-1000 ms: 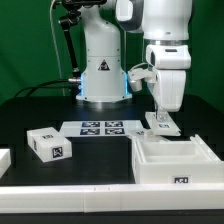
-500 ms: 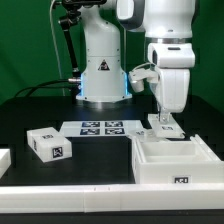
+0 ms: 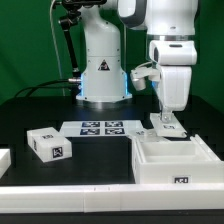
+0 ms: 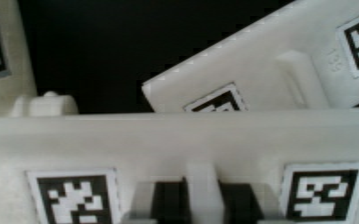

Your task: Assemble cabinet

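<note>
The cabinet (image 3: 172,163), a large white box-shaped body with one tag on its front face, stands at the front on the exterior view's right. My gripper (image 3: 167,122) hangs straight down just behind it, shut on a flat white tagged panel (image 3: 166,129). In the wrist view the dark fingers (image 4: 165,203) pinch a thin white strip of that panel (image 4: 176,150), with one tag on each side. A slanted white tagged piece (image 4: 247,80) lies beyond it; I cannot tell which part that is.
A small white tagged part (image 3: 48,144) lies at the exterior view's left. The marker board (image 3: 102,128) lies in the middle in front of the arm's base. Another white piece (image 3: 3,159) shows at the far left edge. A white ledge runs along the front.
My gripper and the panel have shifted slightly toward the exterior view's right. The other parts have not moved.
</note>
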Controlling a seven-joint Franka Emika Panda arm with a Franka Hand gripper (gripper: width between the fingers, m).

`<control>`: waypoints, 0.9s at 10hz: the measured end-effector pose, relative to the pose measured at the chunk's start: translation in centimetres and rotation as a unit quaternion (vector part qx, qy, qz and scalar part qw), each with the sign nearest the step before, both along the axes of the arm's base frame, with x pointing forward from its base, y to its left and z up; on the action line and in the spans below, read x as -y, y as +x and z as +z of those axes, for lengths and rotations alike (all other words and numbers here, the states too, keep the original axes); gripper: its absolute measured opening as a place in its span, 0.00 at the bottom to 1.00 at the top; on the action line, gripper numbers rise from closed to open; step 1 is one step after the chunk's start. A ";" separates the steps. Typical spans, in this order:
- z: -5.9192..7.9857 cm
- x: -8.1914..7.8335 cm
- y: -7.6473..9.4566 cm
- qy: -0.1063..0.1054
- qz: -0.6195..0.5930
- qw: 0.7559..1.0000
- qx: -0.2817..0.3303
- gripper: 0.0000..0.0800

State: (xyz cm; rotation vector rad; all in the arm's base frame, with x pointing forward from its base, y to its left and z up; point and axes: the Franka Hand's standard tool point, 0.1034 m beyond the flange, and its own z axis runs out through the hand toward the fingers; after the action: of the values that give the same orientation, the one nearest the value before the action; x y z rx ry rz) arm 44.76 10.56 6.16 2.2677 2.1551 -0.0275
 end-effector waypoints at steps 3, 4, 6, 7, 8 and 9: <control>0.2 -0.6 0.8 0.001 -0.003 1.000 0.002 0.09; 0.2 -0.6 0.9 0.001 -0.003 1.000 0.003 0.09; -0.1 -0.6 0.7 0.001 -0.004 1.000 0.000 0.09; -0.2 -0.6 0.6 0.001 -0.004 1.000 -0.001 0.09; -0.2 -0.6 0.6 0.001 -0.004 1.000 -0.002 0.09; -0.3 -0.6 0.6 0.001 -0.004 1.000 -0.002 0.09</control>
State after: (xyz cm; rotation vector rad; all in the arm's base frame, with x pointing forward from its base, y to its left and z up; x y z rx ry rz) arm 45.41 11.14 5.90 2.2801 2.1481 -0.0287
